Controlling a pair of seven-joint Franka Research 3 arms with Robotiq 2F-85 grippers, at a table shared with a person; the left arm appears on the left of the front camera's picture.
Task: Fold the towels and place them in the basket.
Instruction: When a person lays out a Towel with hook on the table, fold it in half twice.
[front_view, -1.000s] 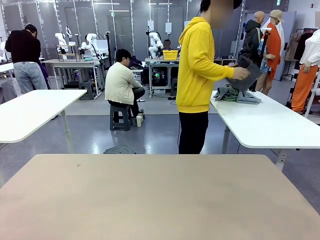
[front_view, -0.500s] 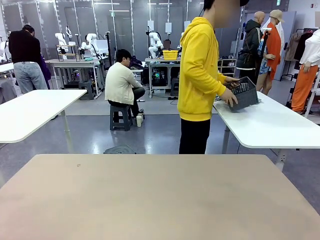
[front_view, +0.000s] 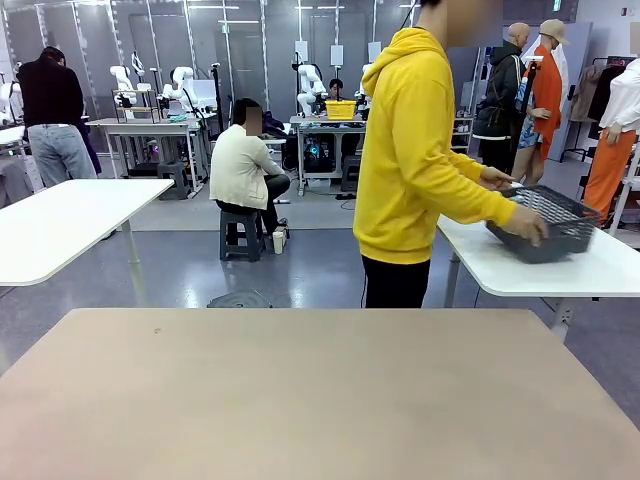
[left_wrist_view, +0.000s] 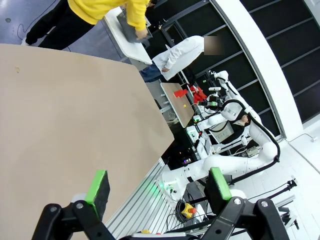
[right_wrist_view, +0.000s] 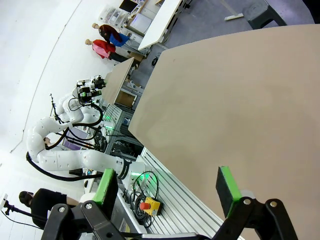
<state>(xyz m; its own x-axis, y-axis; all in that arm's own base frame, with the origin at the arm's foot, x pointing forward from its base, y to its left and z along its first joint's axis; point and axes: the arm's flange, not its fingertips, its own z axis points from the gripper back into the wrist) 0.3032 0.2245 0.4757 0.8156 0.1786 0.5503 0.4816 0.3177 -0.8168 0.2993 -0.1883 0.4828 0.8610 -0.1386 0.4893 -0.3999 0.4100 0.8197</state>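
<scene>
A person in a yellow hoodie (front_view: 410, 160) stands beyond the far edge of my beige table (front_view: 320, 400). Both of the person's hands hold the dark grey lattice basket (front_view: 548, 222) just over a white side table (front_view: 560, 270). The towels are hidden from me. My left gripper (left_wrist_view: 160, 186) hangs open above the bare beige tabletop, with nothing between its green pads (left_wrist_view: 99, 186). My right gripper (right_wrist_view: 166, 189) is also open and empty over the same tabletop (right_wrist_view: 235, 90). A corner of the basket (left_wrist_view: 129, 26) shows under the person's hand in the left wrist view.
A second white table (front_view: 60, 225) stands at the far left. A seated person (front_view: 242, 165) and a standing one (front_view: 50, 110) are farther back among other work tables. Open grey floor lies between my table and the white tables.
The person has turned toward the right and carried the basket from a tilted hold over the white table a little to the right, still over the table. The towels that lay there are no longer visible.
</scene>
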